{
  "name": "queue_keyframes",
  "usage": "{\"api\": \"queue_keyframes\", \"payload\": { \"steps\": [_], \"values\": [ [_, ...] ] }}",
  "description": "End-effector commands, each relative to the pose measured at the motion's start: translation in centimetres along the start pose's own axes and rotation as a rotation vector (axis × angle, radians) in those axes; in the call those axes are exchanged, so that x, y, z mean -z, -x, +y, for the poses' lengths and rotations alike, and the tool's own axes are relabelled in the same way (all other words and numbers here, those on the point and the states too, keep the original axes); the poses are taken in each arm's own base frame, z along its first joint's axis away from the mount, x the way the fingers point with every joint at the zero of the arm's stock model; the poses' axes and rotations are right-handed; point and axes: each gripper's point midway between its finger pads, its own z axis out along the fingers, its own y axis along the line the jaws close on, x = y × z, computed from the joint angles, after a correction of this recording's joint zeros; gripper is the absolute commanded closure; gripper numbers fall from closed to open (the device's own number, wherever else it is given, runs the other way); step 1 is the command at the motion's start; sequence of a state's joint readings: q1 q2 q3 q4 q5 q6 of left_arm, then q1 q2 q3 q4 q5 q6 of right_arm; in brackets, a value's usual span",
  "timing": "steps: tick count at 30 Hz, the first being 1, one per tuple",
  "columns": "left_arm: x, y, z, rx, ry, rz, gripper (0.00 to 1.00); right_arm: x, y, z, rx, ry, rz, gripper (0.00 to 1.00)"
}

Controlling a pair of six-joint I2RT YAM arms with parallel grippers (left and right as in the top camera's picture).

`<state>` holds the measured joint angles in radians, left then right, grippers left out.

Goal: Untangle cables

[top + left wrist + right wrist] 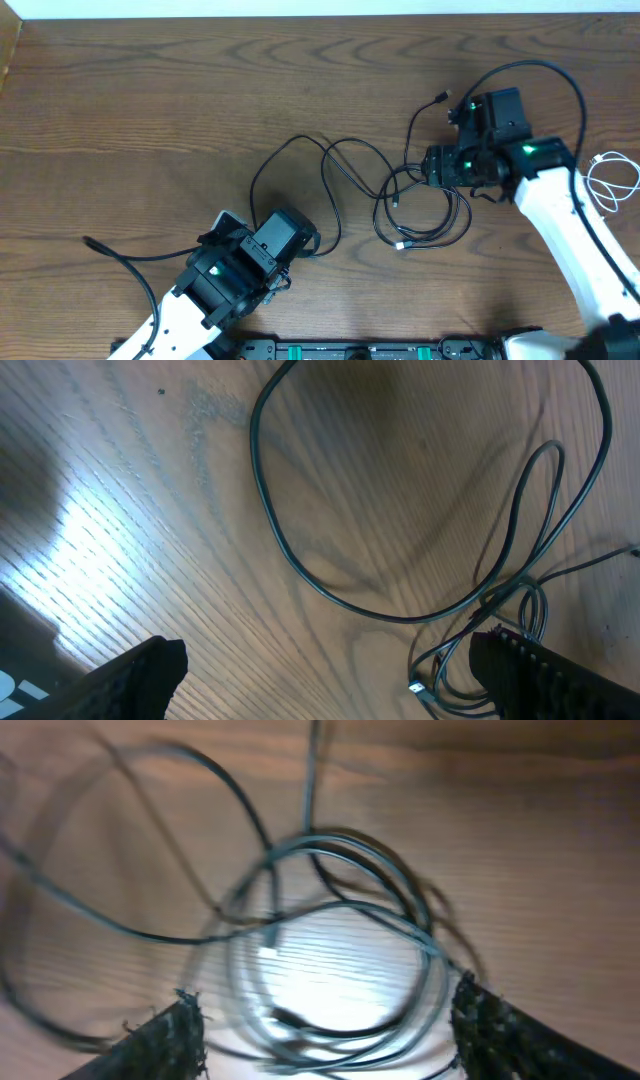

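Two black cables lie tangled mid-table. One forms wide loops (330,165). The other is a tight coil (425,215) with a small plug end (402,244). The white cable (612,180) lies looped apart at the far right edge. My left gripper (305,240) is open and empty beside the left loops. The left wrist view shows its open fingers (330,655), a big black loop (300,560) and a plug (420,688). My right gripper (432,165) is open just above the coil. In the blurred right wrist view its fingers (325,1005) straddle the coiled black strands (330,920) without closing on them.
A thicker black arm wire (545,75) arcs over the right arm, and another (130,255) trails left of the left arm. A black plug end (443,97) lies above the right gripper. A rail (360,350) runs along the table's front edge.
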<state>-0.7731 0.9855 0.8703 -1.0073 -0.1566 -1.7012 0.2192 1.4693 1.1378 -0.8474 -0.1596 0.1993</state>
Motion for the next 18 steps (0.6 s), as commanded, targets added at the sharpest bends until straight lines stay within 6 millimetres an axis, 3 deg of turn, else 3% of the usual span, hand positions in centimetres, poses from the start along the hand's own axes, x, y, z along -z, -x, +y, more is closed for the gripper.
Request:
{"api": "queue_keyframes", "payload": {
  "steps": [1,4,5,7,13,15,17,18],
  "values": [
    [0.5,0.5,-0.5,0.013,-0.020,-0.019,0.04,-2.1,-0.7,-1.6,0.170,-0.076,0.065,0.16],
    [0.5,0.5,-0.5,0.013,-0.020,-0.019,0.04,-4.2,-1.4,-3.2,0.209,-0.142,0.130,0.17],
    [0.5,0.5,-0.5,0.013,-0.020,-0.019,0.04,-4.8,-1.7,-3.7,0.217,-0.165,0.155,0.27],
    [0.5,0.5,-0.5,0.012,-0.020,-0.019,0.04,-5.9,-2.8,-4.5,0.215,-0.191,0.220,0.35],
    [0.5,0.6,0.1,0.008,0.002,-0.023,0.04,-8.6,-5.9,-5.3,0.201,-0.190,0.383,0.32],
    [0.5,0.6,0.1,0.007,0.002,-0.023,0.04,-9.1,-6.6,-5.5,0.198,-0.193,0.417,0.49],
    [0.5,0.6,0.1,0.007,0.005,-0.024,0.04,-9.4,-7.0,-5.6,0.195,-0.190,0.436,0.93],
    [0.5,0.6,0.1,0.007,0.005,-0.024,0.04,-9.4,-7.1,-5.3,0.192,-0.178,0.438,0.99]
  ]
}}
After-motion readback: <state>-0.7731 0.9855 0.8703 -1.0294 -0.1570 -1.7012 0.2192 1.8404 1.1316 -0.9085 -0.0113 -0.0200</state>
